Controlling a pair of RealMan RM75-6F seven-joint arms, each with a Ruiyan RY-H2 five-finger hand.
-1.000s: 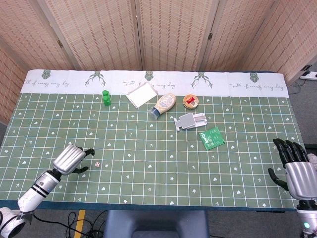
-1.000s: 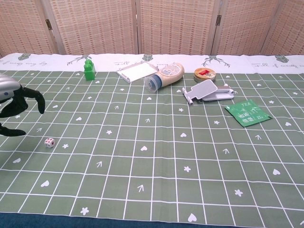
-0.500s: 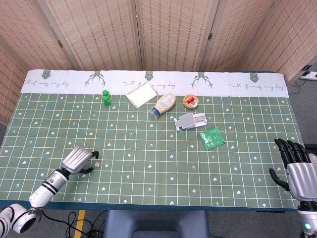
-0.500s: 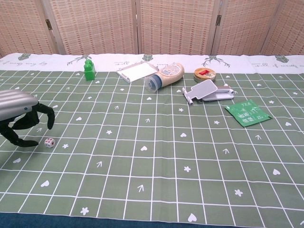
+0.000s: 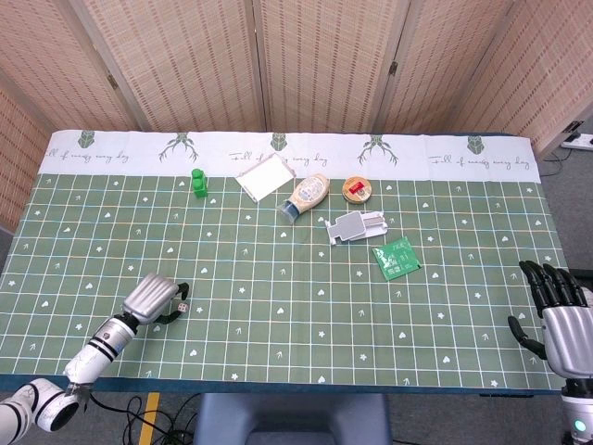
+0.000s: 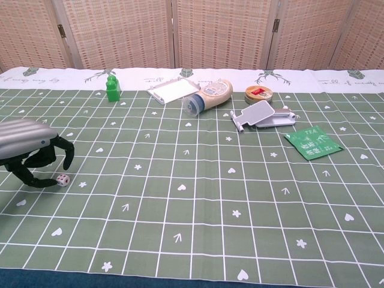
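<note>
Left hand moved in over the small white die on the table, fingers curled around but not yet pinching it; right hand idle at far edge, fingers spread.

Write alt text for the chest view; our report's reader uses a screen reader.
The left hand arches over a small die on the green gridded tablecloth, one fingertip at it. Farther back lie a green block, a tipped bottle and a tea packet.
</note>
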